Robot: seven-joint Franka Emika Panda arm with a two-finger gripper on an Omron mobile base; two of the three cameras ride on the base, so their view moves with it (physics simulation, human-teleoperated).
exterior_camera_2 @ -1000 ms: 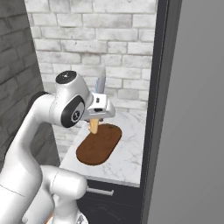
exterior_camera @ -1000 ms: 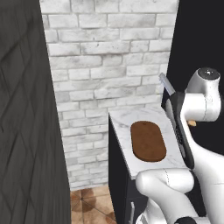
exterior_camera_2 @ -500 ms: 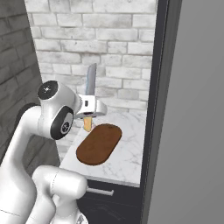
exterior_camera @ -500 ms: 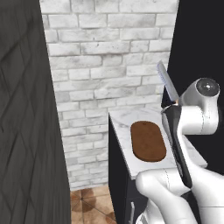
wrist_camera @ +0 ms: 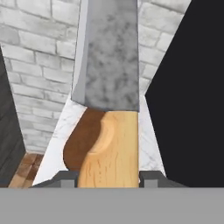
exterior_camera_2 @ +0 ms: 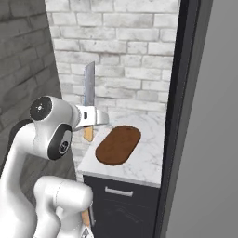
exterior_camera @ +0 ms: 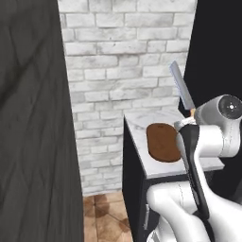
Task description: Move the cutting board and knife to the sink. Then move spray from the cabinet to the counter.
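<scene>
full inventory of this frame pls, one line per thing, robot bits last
knife: 1, silvery-grey blade, pale tan wooden handle; held in the air in front of the counter, blade pointing up.
cutting board: 1, dark brown, oval; lying flat on the counter, nothing on it.
counter: 1, white marble with grey veins, over dark fronts with a silver drawer handle.
brick wall: 1, white-grey; behind the counter.
dark panel: 1, charcoal; left of the left base view.
floor: brown tiles, below the counter's end.
arm: 1, white with dark joints; rising in front of the counter.
gripper: 1, shut on the knife's handle.
</scene>
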